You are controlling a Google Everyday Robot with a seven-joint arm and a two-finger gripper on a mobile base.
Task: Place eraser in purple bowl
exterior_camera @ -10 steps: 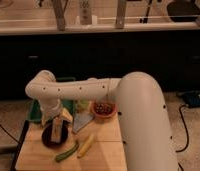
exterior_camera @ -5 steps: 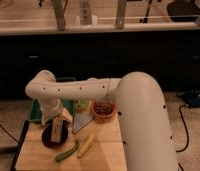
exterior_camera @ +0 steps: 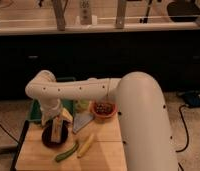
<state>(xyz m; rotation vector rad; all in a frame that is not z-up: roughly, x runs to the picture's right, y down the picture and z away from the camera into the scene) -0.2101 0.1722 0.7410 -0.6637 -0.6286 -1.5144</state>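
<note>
The purple bowl (exterior_camera: 54,136) sits on the left part of the wooden table (exterior_camera: 100,150). My gripper (exterior_camera: 56,126) hangs right over the bowl, at the end of the white arm (exterior_camera: 88,91). A pale cream eraser (exterior_camera: 57,131) stands upright between the gripper and the bowl, its lower end inside the bowl's rim. The eraser is not held but resting in the bowl.
A blue-grey sponge (exterior_camera: 81,121) lies right of the bowl. An orange bowl (exterior_camera: 104,109) with dark speckled contents stands behind it. A yellow vegetable (exterior_camera: 86,145) and a green one (exterior_camera: 66,151) lie near the front. A green tray (exterior_camera: 39,111) sits at back left.
</note>
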